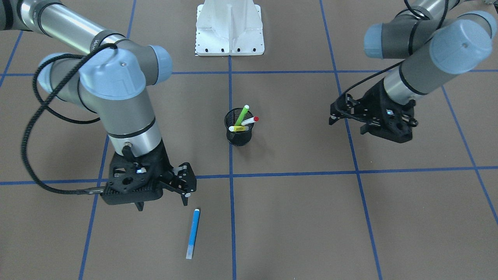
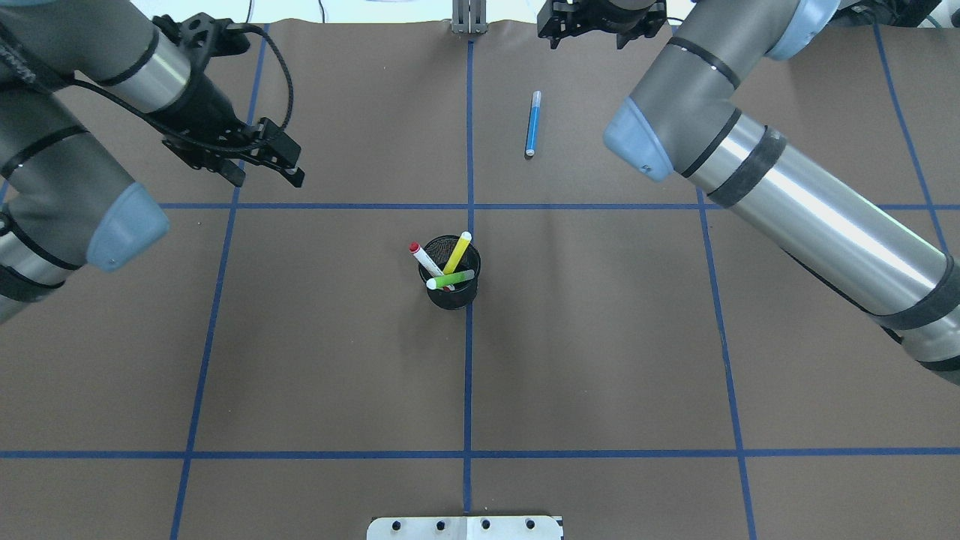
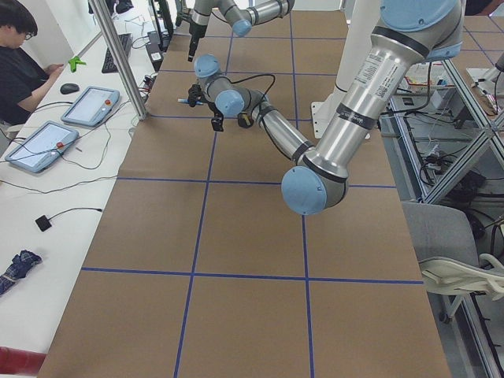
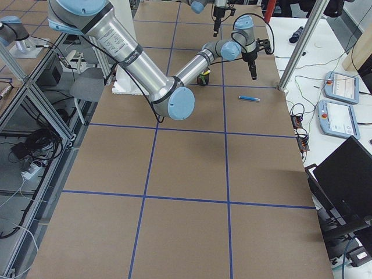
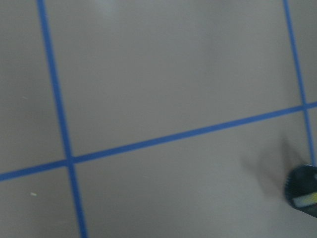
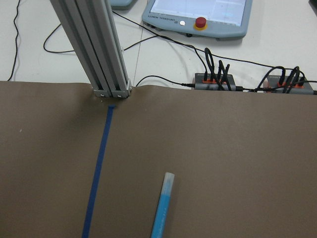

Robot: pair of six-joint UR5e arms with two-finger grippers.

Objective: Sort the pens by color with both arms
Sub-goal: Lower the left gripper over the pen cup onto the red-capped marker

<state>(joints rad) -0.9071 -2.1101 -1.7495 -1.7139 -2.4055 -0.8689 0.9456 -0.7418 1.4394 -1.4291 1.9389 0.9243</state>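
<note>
The right fingers (image 1: 185, 190) hang spread wide and empty at the lower left of the front-facing view, well above the surface (image 2: 600, 337). The blue pen (image 1: 193, 233) lies flat just below them, apart from them, and almost parallel to the vertical tape line (image 1: 232, 217) on its right. In the overhead view this pen (image 2: 532, 124) sits at upper centre, just right of the middle line. It also shows at the bottom centre of the right wrist view (image 6: 163, 208).

The left fingers (image 2: 291, 172) are spread wide too and hold nothing. They hover at the upper left of the overhead view, well apart from every pen.

The cup (image 2: 450, 292) stands upright at the centre, on the middle line. Three pens lean in it: the red-capped pen (image 2: 426, 259) tilts to the upper left, the yellow pen (image 2: 457, 253) to the upper right, and the green pen (image 2: 450, 280) lies low across the rim. The blurred left wrist view catches only the cup's edge (image 5: 303, 191) at its lower right.
</note>
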